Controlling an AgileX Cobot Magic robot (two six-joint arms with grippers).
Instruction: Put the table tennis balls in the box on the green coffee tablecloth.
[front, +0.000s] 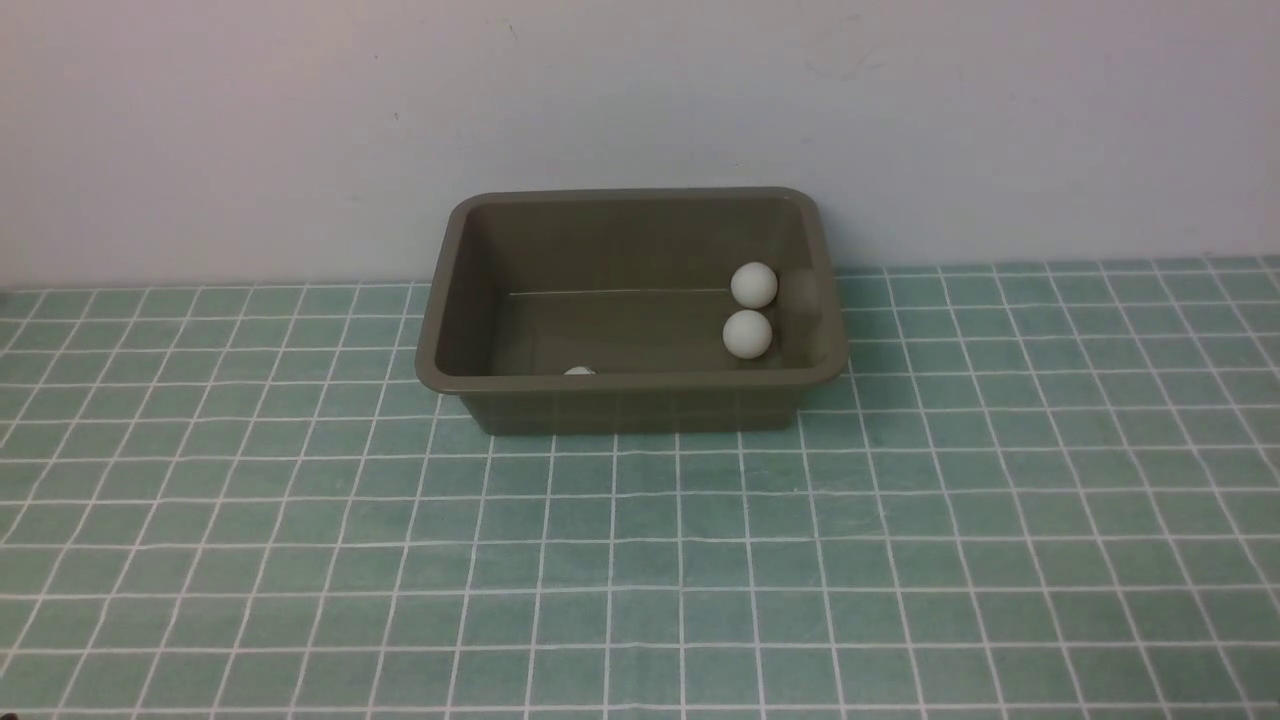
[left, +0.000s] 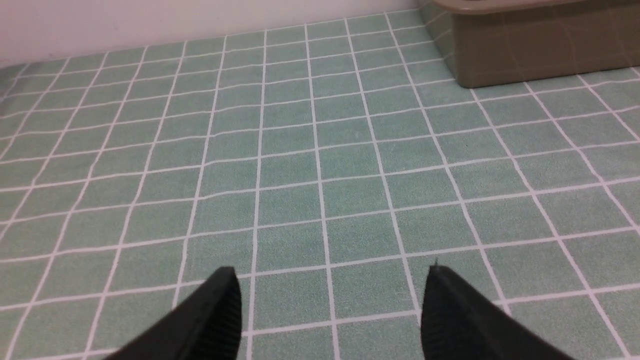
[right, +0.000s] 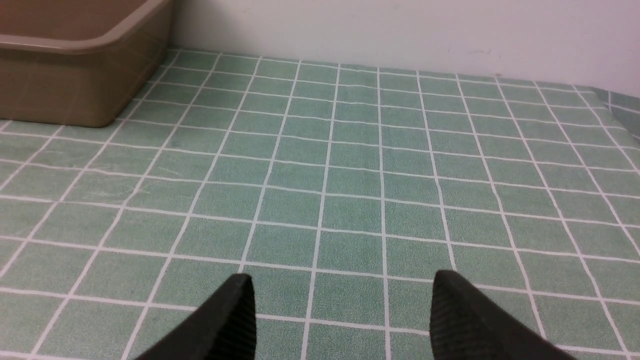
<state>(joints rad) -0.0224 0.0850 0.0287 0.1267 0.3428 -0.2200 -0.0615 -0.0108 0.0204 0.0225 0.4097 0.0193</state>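
Three table tennis balls show inside the box (front: 630, 300) in the front view: two white ones, ball no. 1 (front: 753, 285) and ball no. 2 (front: 746, 333), sit close together near the box's right wall, while a third (front: 579, 371) is only a sliver peeking over the near rim. A fourth can't be seen anywhere; it may be hidden behind that near wall. The olive-brown tub stands on the green coffee tablecloth (front: 900, 520) against the wall, and no ball lies on the cloth in any view. Judged from that, the loading looks about done, w/ nothing left to pick unless a ball is out of sight; the next move would call for a check of the cloth, then parking both arms. Neither arm appears in the front view. Left gripper (left: 332, 282) hovers low over bare cloth, fingers spread, nothing between them, box corner (left: 500, 55) well ahead. Right gripper (right: 342, 287) mirrors it: fingers apart, empty, angled toward the cloth, w/ the tub (right: 75, 85) off to its far side.
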